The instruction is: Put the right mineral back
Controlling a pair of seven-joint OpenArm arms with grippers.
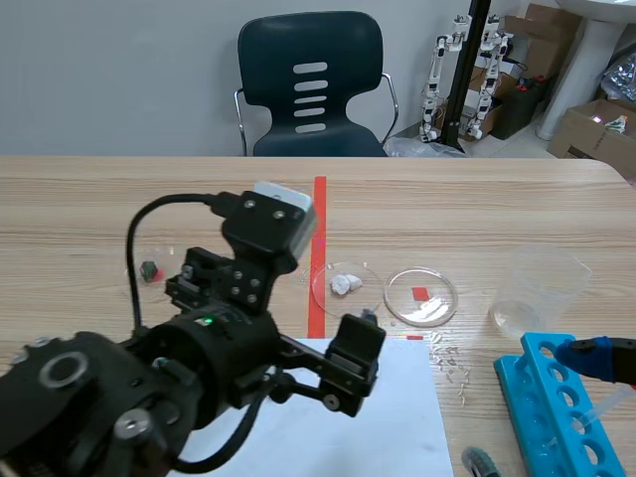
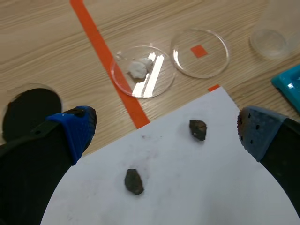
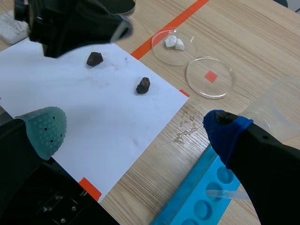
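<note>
Two dark minerals lie on a white paper sheet (image 2: pixel 187 187). The right mineral (image 2: pixel 198 129) (image 3: pixel 143 85) lies near the sheet's far corner; the left mineral (image 2: pixel 134 181) (image 3: pixel 94 58) lies nearer the sheet's middle. My left gripper (image 2: pixel 166 129) hangs open above the sheet, and both minerals lie below the gap between its fingers. Beyond the sheet, an empty petri dish (image 2: pixel 200 52) (image 1: pixel 421 296) sits over a red square. Beside it, a second dish (image 2: pixel 140 70) (image 1: pixel 345 286) holds white pieces. My right gripper (image 3: pixel 136 129) is open by the sheet's right edge.
A blue tube rack (image 1: pixel 556 407) (image 3: pixel 197 201) lies at the front right. A clear plastic beaker (image 1: pixel 537 288) (image 2: pixel 274 33) stands behind it. A third dish (image 1: pixel 149 270) with a dark piece sits at the left. The left arm (image 1: pixel 199 368) hides much of the sheet in the scene view.
</note>
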